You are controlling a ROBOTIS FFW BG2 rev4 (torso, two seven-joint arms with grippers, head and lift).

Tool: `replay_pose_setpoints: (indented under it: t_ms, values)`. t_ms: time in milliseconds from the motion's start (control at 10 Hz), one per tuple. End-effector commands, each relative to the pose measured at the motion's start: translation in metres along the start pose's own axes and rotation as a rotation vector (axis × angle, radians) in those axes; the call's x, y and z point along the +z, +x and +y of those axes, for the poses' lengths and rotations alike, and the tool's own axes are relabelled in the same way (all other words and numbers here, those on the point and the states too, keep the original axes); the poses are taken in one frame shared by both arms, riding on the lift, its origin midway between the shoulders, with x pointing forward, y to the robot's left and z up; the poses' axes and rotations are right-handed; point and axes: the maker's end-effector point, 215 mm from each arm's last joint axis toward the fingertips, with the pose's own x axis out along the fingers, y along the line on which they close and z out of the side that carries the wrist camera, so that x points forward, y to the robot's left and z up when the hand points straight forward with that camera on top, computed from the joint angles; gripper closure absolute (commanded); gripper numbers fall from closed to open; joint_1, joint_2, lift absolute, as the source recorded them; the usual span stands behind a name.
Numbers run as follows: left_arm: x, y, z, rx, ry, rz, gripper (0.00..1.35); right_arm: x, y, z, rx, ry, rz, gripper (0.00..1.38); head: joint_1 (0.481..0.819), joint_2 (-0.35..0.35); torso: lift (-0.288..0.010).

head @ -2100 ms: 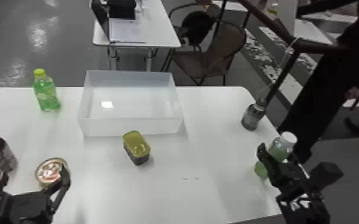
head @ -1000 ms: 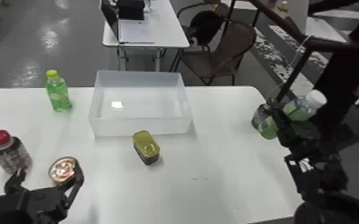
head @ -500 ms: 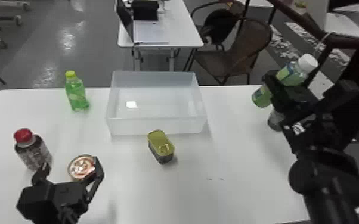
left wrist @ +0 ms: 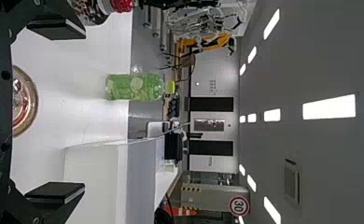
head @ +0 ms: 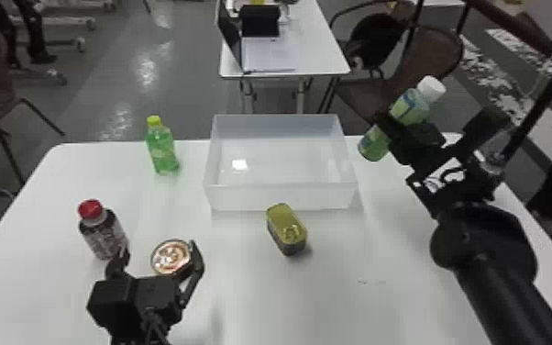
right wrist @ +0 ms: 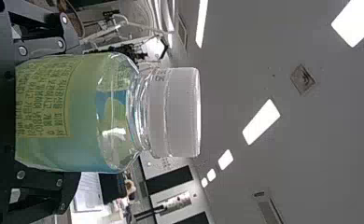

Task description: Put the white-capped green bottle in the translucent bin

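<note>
My right gripper (head: 408, 135) is shut on the white-capped green bottle (head: 410, 108), holding it tilted in the air just right of the translucent bin (head: 284, 197), cap up and to the right. In the right wrist view the bottle (right wrist: 77, 112) sits between the fingers of my right gripper (right wrist: 54, 112). The bin's bottom shows bare. My left gripper (head: 158, 257) stands open low at the left, beside a round can; in the left wrist view the left gripper (left wrist: 56, 109) has nothing between its spread fingers, and the bin (left wrist: 96, 172) shows beyond.
A yellow-capped green bottle (head: 162, 149) stands left of the bin, a red-capped dark bottle (head: 103, 231) nearer at the left. The round can (head: 169, 258) lies by my left gripper; a yellow-topped tin (head: 286, 229) is just in front of the bin. A dark small bottle stands behind the right arm.
My right gripper has lifted the white-capped bottle from the table's right side and carried it left toward the bin. The head view has turned, shifting the table's things rightward.
</note>
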Motion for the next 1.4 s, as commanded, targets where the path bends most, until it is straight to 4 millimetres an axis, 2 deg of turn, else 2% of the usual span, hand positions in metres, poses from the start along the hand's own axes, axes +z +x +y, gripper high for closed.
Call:
replay_pose_setpoints:
  t_ms: [0,200,500,800,900,1000,1100,1200,1300]
  values:
    - [-0.002,0.000,0.000,-0.001,-0.004,0.004,0.15,-0.016,0.023,0.015,0.045,-0.030,0.056,1.11,0.676,0.021,-0.113]
    - [-0.005,0.001,-0.003,-0.005,-0.008,0.012,0.15,-0.053,0.047,0.045,0.177,-0.092,0.225,1.11,0.673,0.065,-0.113]
    - [-0.008,0.003,-0.007,-0.012,-0.028,0.016,0.15,-0.095,0.045,0.061,0.271,-0.198,0.396,1.11,0.683,0.113,-0.113]
    - [-0.006,0.007,-0.014,-0.022,-0.059,0.008,0.15,-0.116,0.027,0.045,0.273,-0.256,0.463,1.10,0.695,0.116,-0.113]
    - [-0.008,0.006,-0.013,-0.022,-0.073,0.007,0.15,-0.115,0.026,0.041,0.279,-0.278,0.477,1.09,0.695,0.109,-0.113]
    - [-0.010,0.005,-0.013,-0.025,-0.071,0.009,0.15,-0.113,0.027,0.037,0.279,-0.285,0.481,0.82,0.695,0.106,-0.113]
    - [-0.010,0.006,-0.014,-0.027,-0.073,0.011,0.15,-0.112,0.027,0.036,0.278,-0.283,0.478,0.33,0.695,0.101,-0.113]
    - [-0.008,0.007,-0.016,-0.029,-0.074,0.007,0.15,-0.110,0.028,0.036,0.274,-0.274,0.469,0.00,0.695,0.098,-0.113]
    - [-0.007,0.008,-0.016,-0.028,-0.076,0.003,0.15,-0.109,0.027,0.036,0.261,-0.233,0.448,0.00,0.695,0.095,-0.113]
